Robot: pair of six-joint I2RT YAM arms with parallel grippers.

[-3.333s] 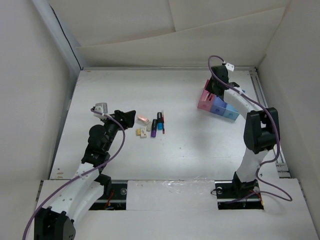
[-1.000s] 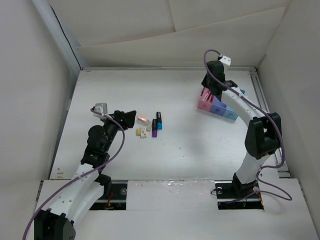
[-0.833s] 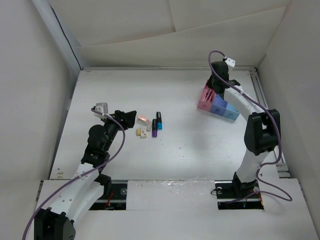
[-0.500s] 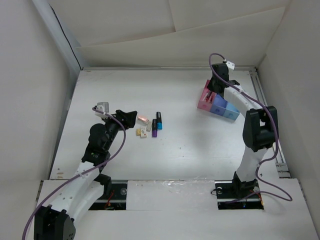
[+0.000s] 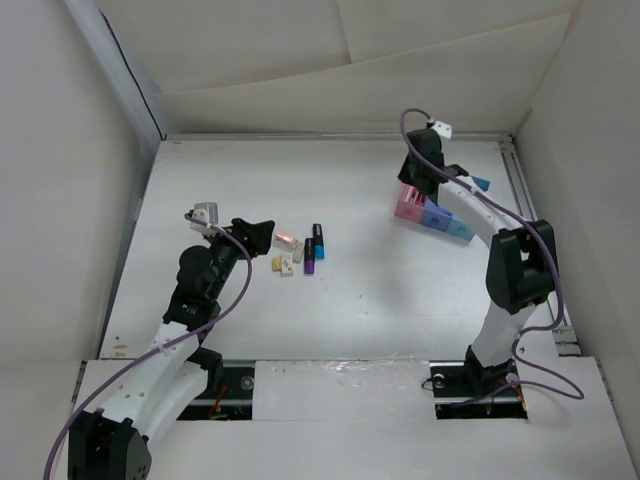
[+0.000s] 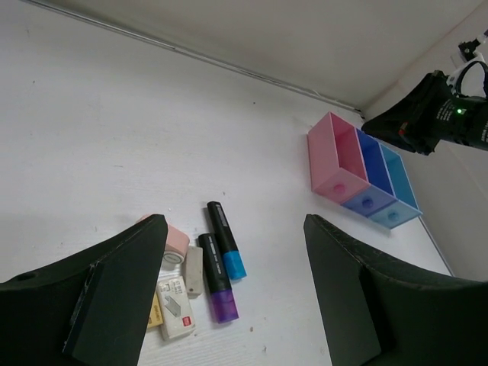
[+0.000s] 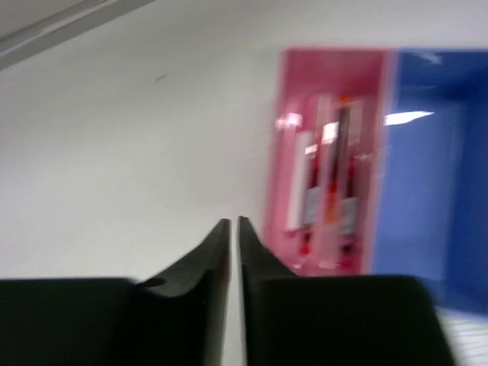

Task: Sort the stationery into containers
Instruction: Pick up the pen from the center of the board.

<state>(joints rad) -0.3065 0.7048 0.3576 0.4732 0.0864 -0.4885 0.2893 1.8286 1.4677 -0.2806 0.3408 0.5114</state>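
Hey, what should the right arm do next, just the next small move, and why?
Probably move the right gripper toward the markers and erasers near the left gripper, and open it there. Its jaws look shut on nothing beside the pink bin, which already holds pens, while those pieces lie loose on the table.

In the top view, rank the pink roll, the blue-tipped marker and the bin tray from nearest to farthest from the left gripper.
1. Pink roll, just off the fingertips of the left gripper.
2. Blue-tipped marker, a little beyond the roll, toward the middle.
3. Bin tray, far off on the right side.
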